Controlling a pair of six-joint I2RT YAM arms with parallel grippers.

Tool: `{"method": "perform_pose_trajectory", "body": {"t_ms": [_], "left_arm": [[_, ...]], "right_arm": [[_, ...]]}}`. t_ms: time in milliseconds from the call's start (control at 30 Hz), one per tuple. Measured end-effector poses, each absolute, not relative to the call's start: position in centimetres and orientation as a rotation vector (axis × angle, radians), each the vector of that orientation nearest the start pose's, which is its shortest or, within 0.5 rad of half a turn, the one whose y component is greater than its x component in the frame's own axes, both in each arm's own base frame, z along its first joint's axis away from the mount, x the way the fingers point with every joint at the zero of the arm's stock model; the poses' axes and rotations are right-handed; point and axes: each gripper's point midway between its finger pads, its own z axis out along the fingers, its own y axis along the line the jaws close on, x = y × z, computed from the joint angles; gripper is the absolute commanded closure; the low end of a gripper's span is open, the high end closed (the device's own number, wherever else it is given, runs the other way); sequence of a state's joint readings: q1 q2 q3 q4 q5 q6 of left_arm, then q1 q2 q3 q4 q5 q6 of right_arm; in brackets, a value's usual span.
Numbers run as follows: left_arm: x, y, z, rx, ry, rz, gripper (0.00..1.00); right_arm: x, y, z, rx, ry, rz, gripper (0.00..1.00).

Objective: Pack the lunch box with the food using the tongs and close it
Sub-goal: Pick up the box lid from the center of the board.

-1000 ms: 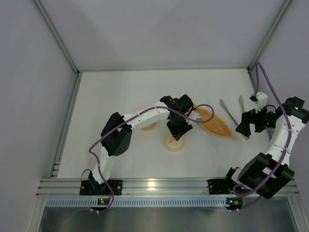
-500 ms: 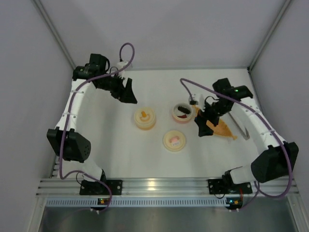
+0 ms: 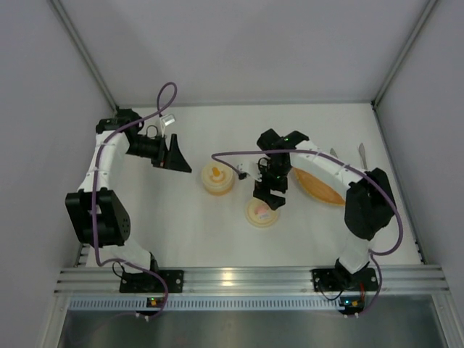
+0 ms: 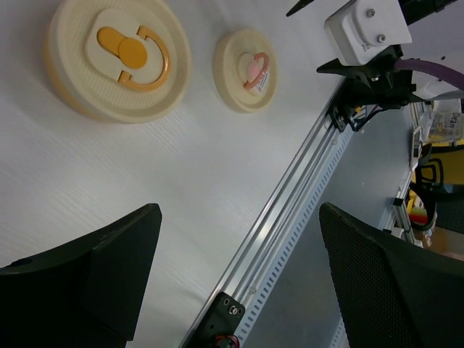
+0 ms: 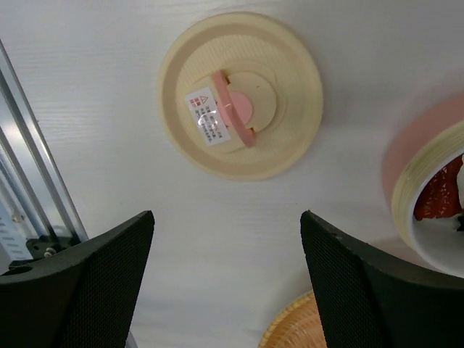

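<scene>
pink-handled cream lid, orange-handled cream lid

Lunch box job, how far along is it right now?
Red food already sits in the pink bowl. The open right claw hovers over the pink-handled lid, lying beside the bowl. Remaining: lidding that bowl; the tongs lie on the table.

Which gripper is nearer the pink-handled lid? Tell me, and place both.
Right. The right gripper hangs just above the pink-handled lid, at its far edge; the left gripper is far off toward the left wall, past the orange-handled lid.
</scene>
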State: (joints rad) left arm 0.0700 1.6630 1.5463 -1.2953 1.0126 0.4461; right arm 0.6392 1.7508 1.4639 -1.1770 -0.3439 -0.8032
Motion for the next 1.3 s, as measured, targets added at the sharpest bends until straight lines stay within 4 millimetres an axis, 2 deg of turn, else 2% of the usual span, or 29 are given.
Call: {"method": "perform_pose_trajectory", "body": {"t_ms": [233, 467, 733, 867, 1133, 1300], "left_arm": [[28.2, -11.7, 22.1, 0.585, 2.380, -1.196, 0.05], [28.9, -11.3, 22.1, 0.577, 2.356, -1.166, 0.05], [30.4, -9.5, 20.8, 0.468, 2.381, -1.186, 0.06], [30.8, -9.0, 20.1, 0.438, 2.398, -1.198, 0.07], [30.9, -8.8, 20.1, 0.432, 2.396, -1.193, 0.07], [31.0, -8.4, 20.1, 0.418, 2.394, -1.187, 0.07]], "right_arm": [[23.8, 24.1, 9.2, -2.056, 2.134, 0.479, 0.25], [23.7, 26.2, 8.4, -2.120, 2.016, 0.456, 0.32], [23.2, 24.9, 5.3, -2.200, 1.977, 0.422, 0.38], [23.5, 25.1, 5.2, -2.213, 1.939, 0.414, 0.45], [24.0, 25.4, 5.1, -2.209, 1.915, 0.399, 0.58], [24.1, 25.2, 4.5, -2.221, 1.929, 0.383, 0.61]]}}
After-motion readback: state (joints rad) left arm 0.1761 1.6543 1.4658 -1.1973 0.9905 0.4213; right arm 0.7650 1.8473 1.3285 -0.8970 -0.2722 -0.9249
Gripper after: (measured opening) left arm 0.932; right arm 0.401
